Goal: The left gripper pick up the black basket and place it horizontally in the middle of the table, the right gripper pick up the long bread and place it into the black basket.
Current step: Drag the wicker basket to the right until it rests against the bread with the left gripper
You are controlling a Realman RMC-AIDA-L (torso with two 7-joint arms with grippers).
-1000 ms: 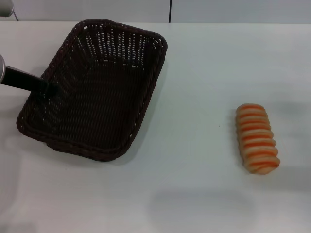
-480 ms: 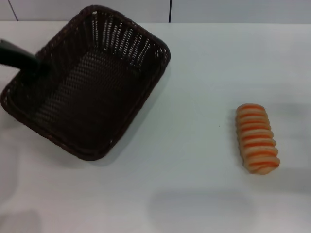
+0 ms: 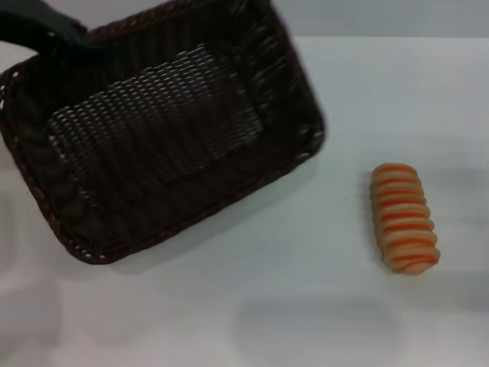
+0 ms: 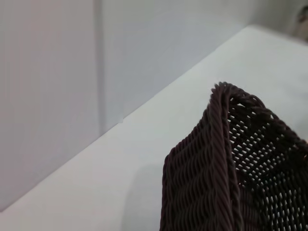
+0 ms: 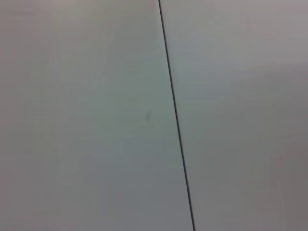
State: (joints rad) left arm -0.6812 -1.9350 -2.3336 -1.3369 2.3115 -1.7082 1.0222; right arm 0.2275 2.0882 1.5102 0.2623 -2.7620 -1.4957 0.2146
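The black basket [image 3: 299, 107], a large dark woven tray, hangs tilted above the table [image 3: 252, 306] at the left of the head view, its shadow below it. My left gripper [image 3: 70, 36], a dark blurred tip, grips its far left rim. The left wrist view shows the braided rim and slatted wall of the basket [image 4: 219, 154] close up. The long bread [image 3: 404, 218], tan with orange stripes, lies on the table at the right, apart from the basket. My right gripper is out of view.
A grey wall with a vertical seam [image 5: 175, 120] fills the right wrist view. The same wall [image 4: 48, 96] stands behind the table's far edge in the left wrist view.
The basket has risen off the table, swung round towards a crosswise lie and shifted right, looming larger. The left gripper has risen with it. The bread has not moved.
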